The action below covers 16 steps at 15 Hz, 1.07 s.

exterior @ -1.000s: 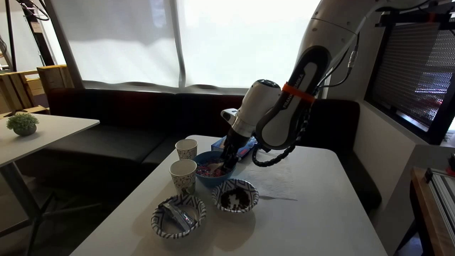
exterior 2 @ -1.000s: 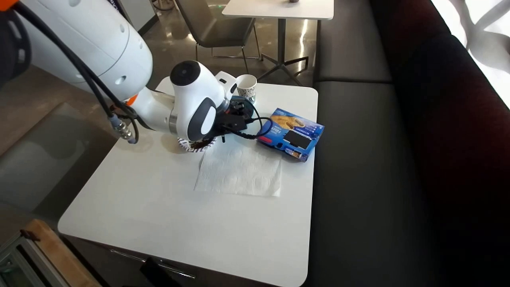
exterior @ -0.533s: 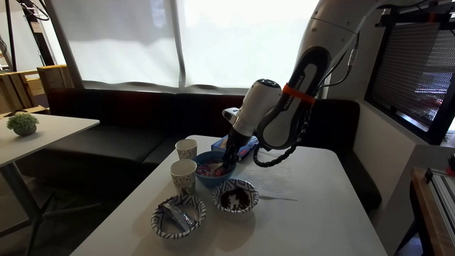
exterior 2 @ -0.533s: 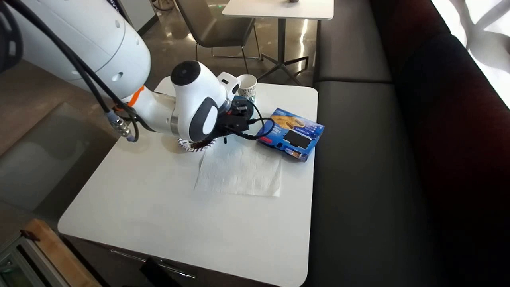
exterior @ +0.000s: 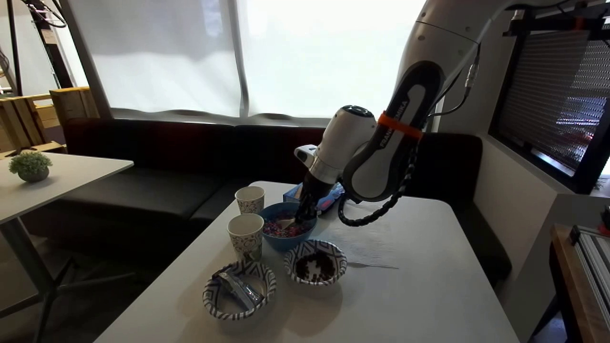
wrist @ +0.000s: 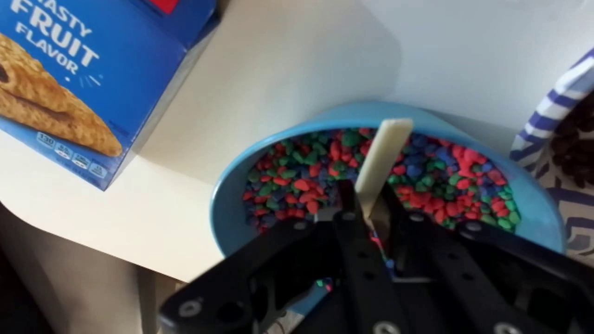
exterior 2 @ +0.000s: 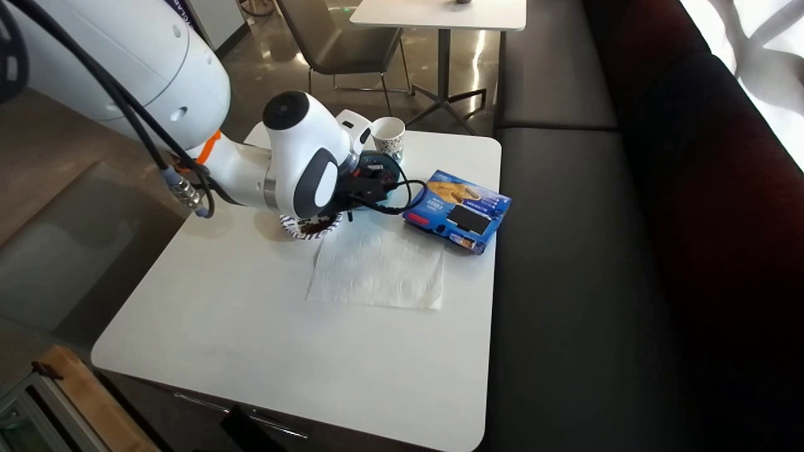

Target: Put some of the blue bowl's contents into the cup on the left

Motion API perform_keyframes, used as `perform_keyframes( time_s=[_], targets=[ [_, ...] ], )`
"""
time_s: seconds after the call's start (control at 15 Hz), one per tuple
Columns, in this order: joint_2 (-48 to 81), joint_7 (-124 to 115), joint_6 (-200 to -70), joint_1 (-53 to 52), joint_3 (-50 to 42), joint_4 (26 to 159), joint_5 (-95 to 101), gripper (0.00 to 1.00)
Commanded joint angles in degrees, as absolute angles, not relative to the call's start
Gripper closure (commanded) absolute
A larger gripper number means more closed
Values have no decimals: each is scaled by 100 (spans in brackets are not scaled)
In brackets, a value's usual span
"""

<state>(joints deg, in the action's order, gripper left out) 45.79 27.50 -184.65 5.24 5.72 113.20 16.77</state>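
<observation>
The jaws of the gripper [wrist: 368, 197], wider apart a second ago, are now clamped on the pale spoon [wrist: 384, 155], which reaches among the red, green and blue bits [wrist: 304, 188] in the blue bowl [wrist: 227, 208]. In an exterior view, bowl, nearer paper cup [exterior: 245, 238] and farther paper cup [exterior: 250, 200] keep their places, both cups upright just beside the bowl. The blue box [exterior 2: 461, 210] is unmoved too.
</observation>
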Motion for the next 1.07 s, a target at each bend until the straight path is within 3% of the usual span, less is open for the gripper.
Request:
perform_keyframes(
  time_s=[0.0, 0.4, 1.0],
  targets=[
    [4232, 2469, -18025, 473, 604, 11553, 1789, 97],
    [3782, 2491, -17235, 521, 725, 11746, 1704, 97],
    [3324, 2389, -16236, -32, -2, 11742, 1968, 97]
  ],
)
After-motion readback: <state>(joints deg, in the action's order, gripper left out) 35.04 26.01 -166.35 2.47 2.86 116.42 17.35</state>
